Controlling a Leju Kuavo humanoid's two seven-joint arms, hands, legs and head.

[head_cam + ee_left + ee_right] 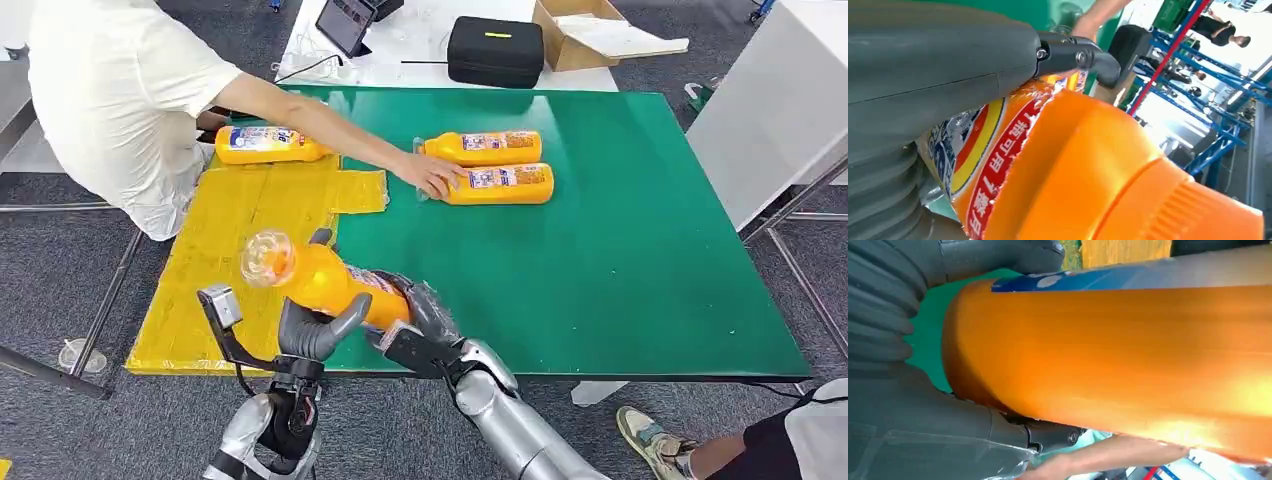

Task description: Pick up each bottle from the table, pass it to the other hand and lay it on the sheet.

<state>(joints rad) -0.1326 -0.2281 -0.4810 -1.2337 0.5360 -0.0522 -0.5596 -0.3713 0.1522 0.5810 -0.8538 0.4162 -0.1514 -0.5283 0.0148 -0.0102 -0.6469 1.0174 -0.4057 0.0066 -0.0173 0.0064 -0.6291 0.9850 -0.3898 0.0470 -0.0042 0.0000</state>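
You have one bottle [325, 281] held off the tabletop [640, 250] near its front edge, tilted, cap toward the yellow sheet [250, 220]. Your right hand [425, 325] has its fingers [432, 305] opened round the base end. Your left hand [315, 330] cups the middle from below, thumb curled against the body, so only that hand grips it. Another bottle [265, 143] lies on the sheet's far end. Two more lie side by side on the green mat, and a person's hand [432, 175] rests on the nearer one [500, 184], just beside the farther [485, 147].
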